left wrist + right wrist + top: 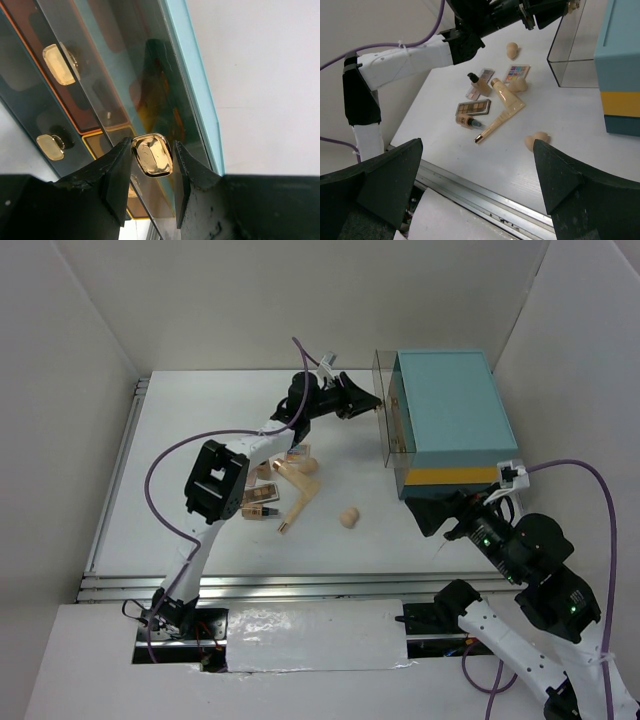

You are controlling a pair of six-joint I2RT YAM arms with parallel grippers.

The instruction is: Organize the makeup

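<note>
The left claw (pixel 151 162) is clenched on a gold knob (pixel 151 154) of the teal case (pixel 450 410), a grip its own wrist view shows best. The right claw (pixel 477 144) hangs spread wide, grasping nothing. Its camera shows the makeup (pixel 490 97) most clearly, heaped on the desk (pixel 560 115), one sponge (pixel 537 139) lying apart nearby.

No text, label or number is legible.
</note>
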